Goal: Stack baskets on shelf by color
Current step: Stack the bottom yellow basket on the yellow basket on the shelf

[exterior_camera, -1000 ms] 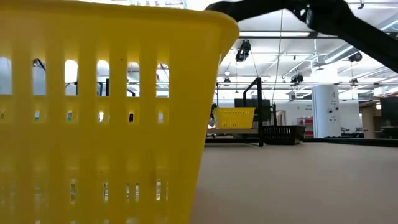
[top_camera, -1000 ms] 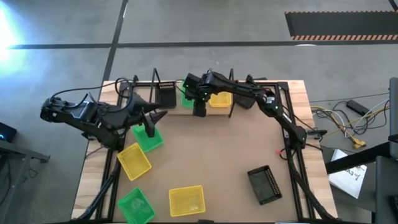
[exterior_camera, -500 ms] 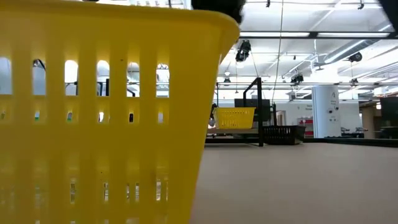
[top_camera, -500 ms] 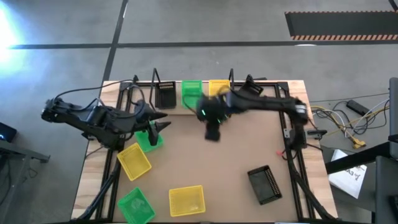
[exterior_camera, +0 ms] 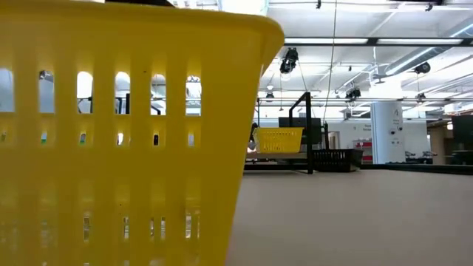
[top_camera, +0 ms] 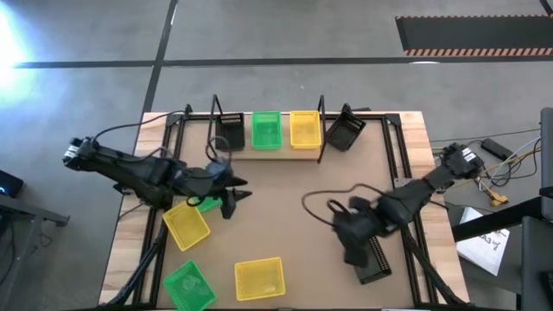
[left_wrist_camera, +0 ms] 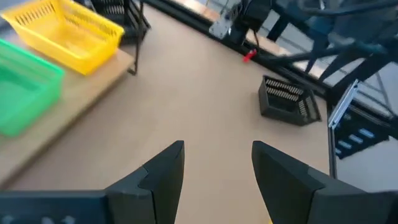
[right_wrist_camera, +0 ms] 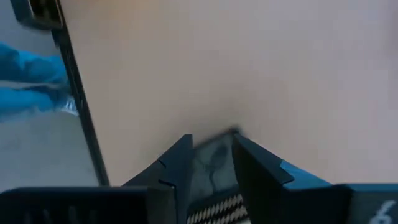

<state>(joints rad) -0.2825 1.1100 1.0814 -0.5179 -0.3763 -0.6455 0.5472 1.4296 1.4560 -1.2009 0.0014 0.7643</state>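
The shelf [top_camera: 285, 149] at the table's far edge carries a black basket [top_camera: 229, 131], a green basket [top_camera: 265, 130] and a yellow basket [top_camera: 304, 128] side by side. A second black basket [top_camera: 346, 133] sits tilted just right of it. My left gripper [top_camera: 232, 199] is open with nothing between its fingers, beside a green basket [top_camera: 206, 205] that the arm mostly hides. My right gripper [top_camera: 350, 235] is open above the far end of a black basket [top_camera: 374, 259] that lies on the table at the near right; its perforated wall [right_wrist_camera: 217, 202] shows between the fingers.
A yellow basket [top_camera: 186, 225], a green basket [top_camera: 188, 285] and another yellow basket [top_camera: 259, 278] lie on the table at the near left. The last one fills the low view [exterior_camera: 126, 148]. Bare tabletop [top_camera: 294, 181] lies in the middle. A small red piece [left_wrist_camera: 249, 56] sits by the right frame rail.
My right gripper has swung from the shelf at the far edge toward the table's near right, ending over the black basket there. My left gripper has sunk and tipped, and moved a little toward the near right, past the green basket.
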